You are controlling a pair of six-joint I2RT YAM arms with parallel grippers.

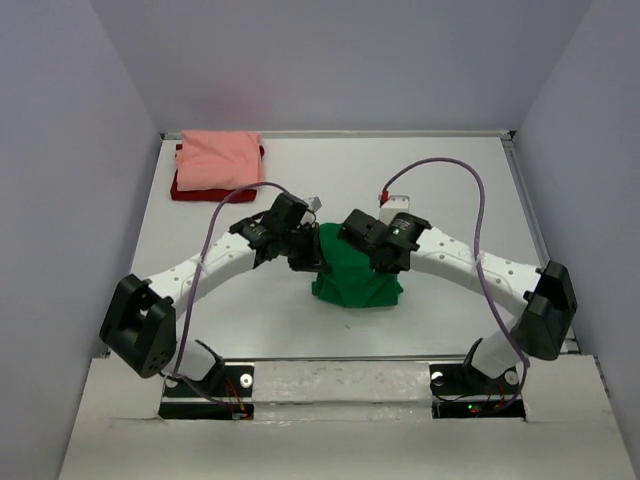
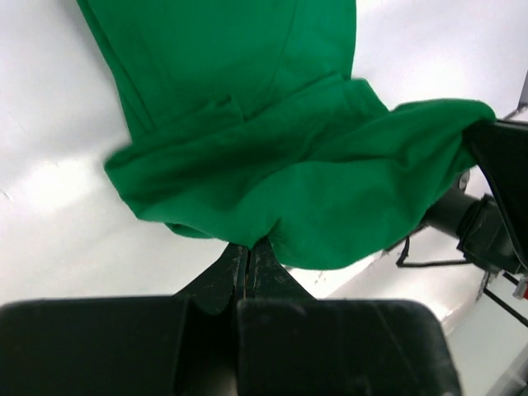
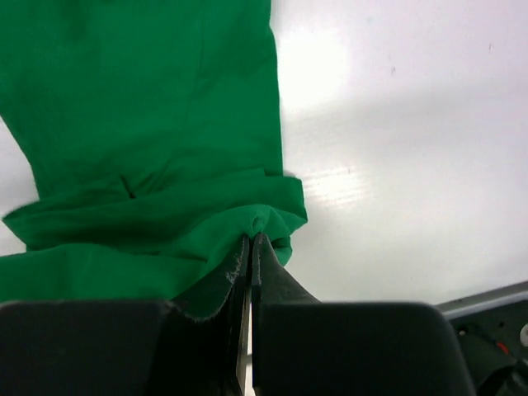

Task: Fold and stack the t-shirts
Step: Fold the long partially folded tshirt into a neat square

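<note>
The fold of the green t-shirt [image 1: 358, 280] seems to be the step in hand, as the cloth lies bunched on the table [image 1: 450, 190] with one edge raised off it by both arms. The left gripper [image 2: 249, 247] stands at the shirt's left side, its jaws pressed together on a pinch of that raised green edge, with folds of fabric spilling away from the tips. The right gripper [image 3: 252, 241] stands at the shirt's right side and is likewise clamped tight on a small tuck of the hem, no gap showing between its fingers. Beyond the green shirt and well apart from it to the left, the salmon pink t-shirt [image 1: 218, 160] lies folded on top of the dark red t-shirt [image 1: 185, 189], so two of the three appear done and stacked. The next move probably calls for both arms to carry the pinched edge across the rest of the green shirt together, level and at matching pace, lay it flat, and only then let go; uneven travel could skew or wrinkle the fold
</note>
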